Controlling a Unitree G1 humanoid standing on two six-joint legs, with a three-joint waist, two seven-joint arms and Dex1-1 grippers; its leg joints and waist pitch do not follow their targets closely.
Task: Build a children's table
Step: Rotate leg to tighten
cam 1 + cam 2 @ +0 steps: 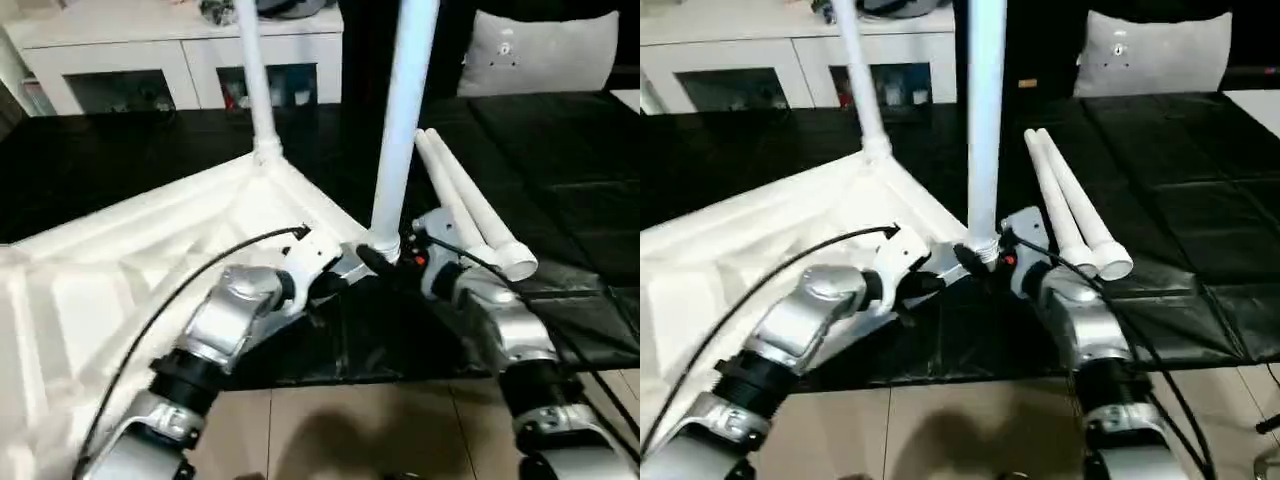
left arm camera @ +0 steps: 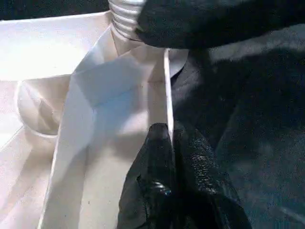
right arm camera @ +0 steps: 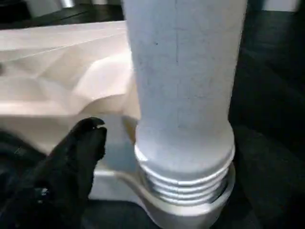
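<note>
The children's table top [image 1: 150, 270] lies upside down, ribbed side up, on a black mat. One leg [image 1: 257, 80] stands in the far corner socket. A second leg [image 1: 402, 120] stands upright in the near corner socket [image 3: 190, 210], with its threads [image 3: 183, 179] still showing above the collar. Two loose legs [image 1: 470, 215] lie on the mat to the right. My left gripper [image 2: 169, 143] is shut on the top's thin rim beside that socket. My right gripper [image 1: 385, 258] is at the near leg's base, open; one finger [image 3: 81, 157] stands apart from the tube.
A white cabinet [image 1: 180, 60] with glass doors stands at the back left and a grey cushion [image 1: 540, 50] at the back right. The black mat [image 1: 560, 160] covers a raised table under the work; pale floor tiles [image 1: 340, 430] show at the front.
</note>
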